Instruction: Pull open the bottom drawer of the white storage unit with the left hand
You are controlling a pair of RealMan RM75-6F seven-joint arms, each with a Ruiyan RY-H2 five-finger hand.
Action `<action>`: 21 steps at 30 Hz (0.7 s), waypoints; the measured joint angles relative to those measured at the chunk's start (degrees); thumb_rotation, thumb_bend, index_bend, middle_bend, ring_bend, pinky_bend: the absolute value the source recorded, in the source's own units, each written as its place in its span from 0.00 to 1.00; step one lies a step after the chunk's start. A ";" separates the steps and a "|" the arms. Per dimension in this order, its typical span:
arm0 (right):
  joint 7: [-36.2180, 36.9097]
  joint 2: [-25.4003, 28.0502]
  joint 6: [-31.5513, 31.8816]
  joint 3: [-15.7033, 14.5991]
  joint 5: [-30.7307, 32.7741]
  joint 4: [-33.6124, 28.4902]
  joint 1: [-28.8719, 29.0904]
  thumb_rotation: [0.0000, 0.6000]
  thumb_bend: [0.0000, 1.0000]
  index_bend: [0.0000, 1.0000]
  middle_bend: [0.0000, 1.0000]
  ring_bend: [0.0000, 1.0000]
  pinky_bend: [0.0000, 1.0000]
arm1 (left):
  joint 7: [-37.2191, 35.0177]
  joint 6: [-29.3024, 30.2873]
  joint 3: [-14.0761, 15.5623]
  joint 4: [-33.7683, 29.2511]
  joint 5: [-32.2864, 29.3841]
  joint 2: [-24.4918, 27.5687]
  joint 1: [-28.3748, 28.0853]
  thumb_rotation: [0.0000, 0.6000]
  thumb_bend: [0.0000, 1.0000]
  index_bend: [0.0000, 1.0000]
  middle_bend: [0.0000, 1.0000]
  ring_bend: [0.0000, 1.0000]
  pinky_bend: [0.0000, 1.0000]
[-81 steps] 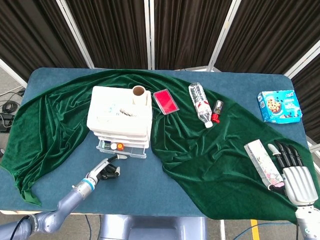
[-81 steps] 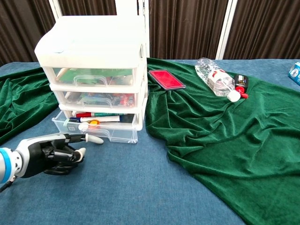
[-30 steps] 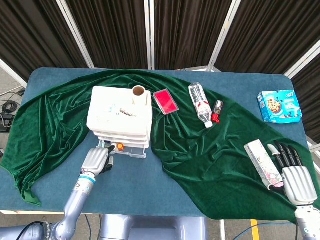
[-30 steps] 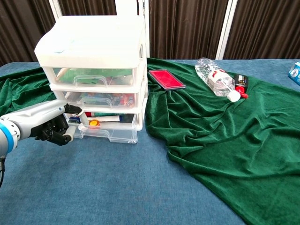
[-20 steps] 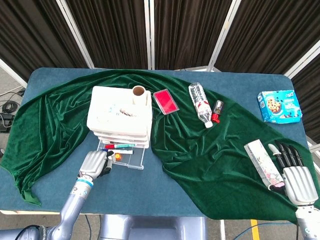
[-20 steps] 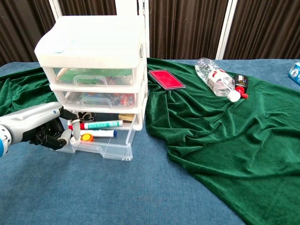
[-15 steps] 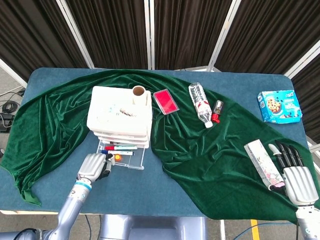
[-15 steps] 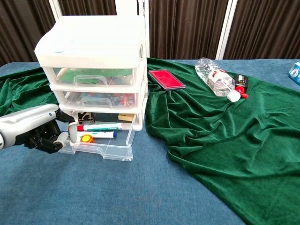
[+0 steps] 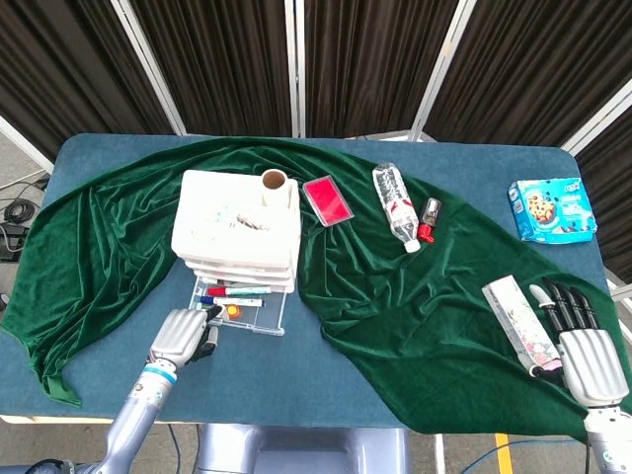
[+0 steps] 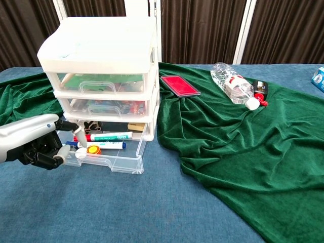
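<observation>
Clear plastic, the bottom drawer [image 10: 109, 149] of the white storage unit [image 10: 104, 66] stands pulled out over the blue worktop [image 10: 152, 202], where we see our left robot hand [image 10: 38, 144] curled at its front-left corner, grip uncertain, and our right robot hand [image 9: 583, 351] raised and spread, holding nothing.

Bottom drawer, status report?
Left hand at the bottom drawer front's left corner, grip unclear. Drawer out, markers showing. Right hand idle, fingers extended. Nothing obstructing.
</observation>
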 measured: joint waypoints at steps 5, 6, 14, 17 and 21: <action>-0.01 -0.04 -0.09 0.03 0.09 0.01 0.03 1.00 0.06 0.00 0.00 0.00 0.00 | -0.64 -0.27 -0.41 0.20 -0.50 0.40 -0.18 1.00 0.73 0.19 0.91 0.88 0.82; -0.03 -0.04 -0.09 0.04 0.10 0.02 0.03 1.00 0.06 0.00 0.00 0.00 0.00 | -0.51 -0.53 -0.56 0.32 -1.23 0.46 -0.34 1.00 0.73 0.19 0.91 0.88 0.82; -0.05 -0.07 -0.28 0.05 0.22 0.09 0.07 1.00 0.06 0.00 0.00 0.00 0.00 | 0.21 -0.88 -1.05 2.05 -3.89 0.34 -1.00 1.00 0.73 0.20 0.91 0.88 0.82; -0.20 -0.15 -0.46 0.04 0.31 0.11 0.13 1.00 0.06 0.00 0.00 0.00 0.00 | -0.14 -1.37 -1.02 2.12 -4.81 0.31 -1.06 1.00 0.73 0.27 0.91 0.88 0.82; -0.39 -0.22 -0.52 0.05 0.37 0.11 0.15 1.00 0.06 0.00 0.00 0.00 0.00 | -0.83 -3.14 -0.65 1.91 -6.41 0.75 -1.36 1.00 0.73 0.32 0.91 0.88 0.82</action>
